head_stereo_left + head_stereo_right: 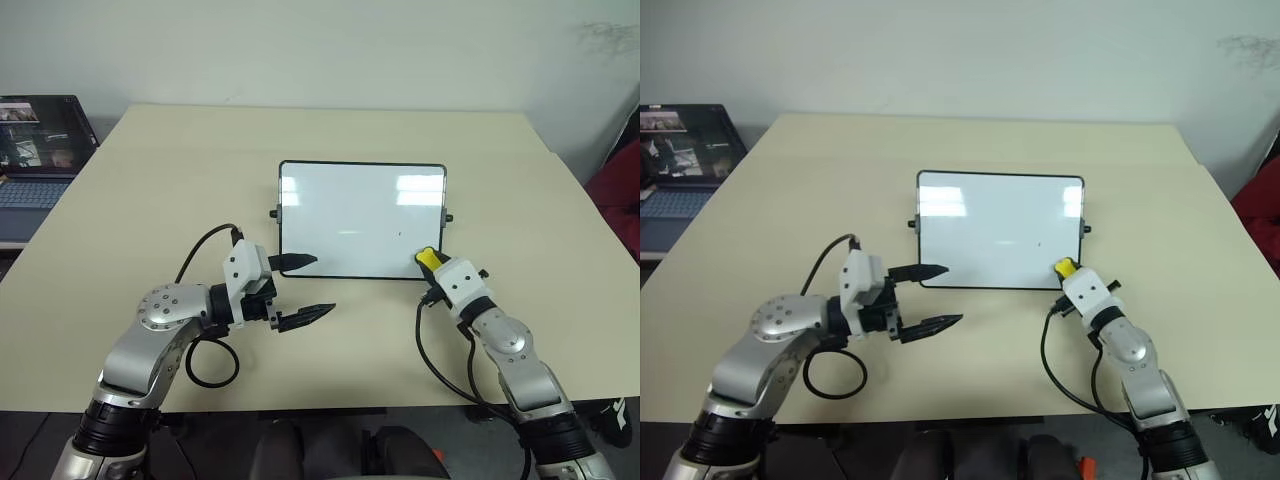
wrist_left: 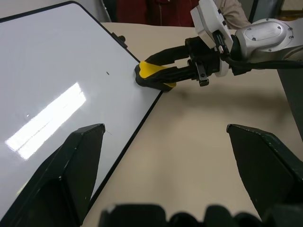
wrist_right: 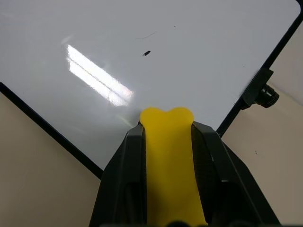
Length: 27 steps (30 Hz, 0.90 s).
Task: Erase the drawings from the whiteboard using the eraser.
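Right hand clamped on eraser, its tip at whiteboard near corner; small drawings remain. Left hand wide open, empty, above surface.

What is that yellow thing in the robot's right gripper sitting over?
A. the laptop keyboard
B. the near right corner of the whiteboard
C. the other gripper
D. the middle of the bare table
B: the right gripper is shut on the yellow eraser, whose tip lies over the whiteboard at its near right corner.
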Each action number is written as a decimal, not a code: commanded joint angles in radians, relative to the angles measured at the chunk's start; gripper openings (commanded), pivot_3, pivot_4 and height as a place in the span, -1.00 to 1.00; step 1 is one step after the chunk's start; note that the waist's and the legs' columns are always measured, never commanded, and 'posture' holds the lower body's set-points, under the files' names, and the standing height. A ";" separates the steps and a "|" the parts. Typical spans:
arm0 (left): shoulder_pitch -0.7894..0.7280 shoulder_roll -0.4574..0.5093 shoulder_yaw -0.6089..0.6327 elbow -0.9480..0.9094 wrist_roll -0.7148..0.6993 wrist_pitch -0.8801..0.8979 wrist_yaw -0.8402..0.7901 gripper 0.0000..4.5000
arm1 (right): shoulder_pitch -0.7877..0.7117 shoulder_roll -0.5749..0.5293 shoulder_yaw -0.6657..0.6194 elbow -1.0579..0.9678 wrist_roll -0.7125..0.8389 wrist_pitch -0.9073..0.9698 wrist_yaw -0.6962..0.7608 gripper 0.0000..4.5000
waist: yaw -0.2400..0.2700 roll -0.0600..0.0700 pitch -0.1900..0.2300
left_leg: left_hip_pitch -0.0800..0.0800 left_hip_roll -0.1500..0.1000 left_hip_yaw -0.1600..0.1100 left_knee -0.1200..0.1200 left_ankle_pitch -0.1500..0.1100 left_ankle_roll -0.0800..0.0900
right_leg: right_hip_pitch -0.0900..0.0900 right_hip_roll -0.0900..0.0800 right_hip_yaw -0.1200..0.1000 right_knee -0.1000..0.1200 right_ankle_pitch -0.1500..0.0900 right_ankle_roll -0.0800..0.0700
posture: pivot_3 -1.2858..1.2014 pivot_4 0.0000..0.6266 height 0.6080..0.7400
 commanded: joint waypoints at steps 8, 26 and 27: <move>0.008 -0.002 0.011 -0.016 0.000 -0.027 -0.001 1.00 | -0.327 0.060 -0.015 -0.062 0.050 0.092 0.026 -0.56 | 0.005 0.003 0.002 | -0.005 0.000 0.000 -0.003 -0.001 -0.001 | -0.003 0.004 0.000 -0.005 0.001 -0.001 | 0.03 -0.52 1.00; 0.033 -0.001 0.023 -0.004 0.005 -0.057 0.001 1.00 | -0.235 0.078 0.089 0.254 -0.012 -0.074 0.050 -0.56 | -0.001 0.001 0.001 | -0.001 0.000 0.001 -0.006 -0.001 -0.001 | 0.001 -0.001 -0.001 -0.009 0.001 -0.001 | 0.03 -0.52 1.00; 0.031 -0.002 0.022 -0.003 0.005 -0.057 0.002 1.00 | -0.222 0.085 0.095 0.248 -0.011 -0.066 0.051 -0.56 | -0.003 0.001 0.001 | -0.001 0.000 0.001 -0.006 -0.001 -0.001 | 0.001 0.000 -0.001 -0.009 0.001 -0.001 | 0.03 -0.52 1.00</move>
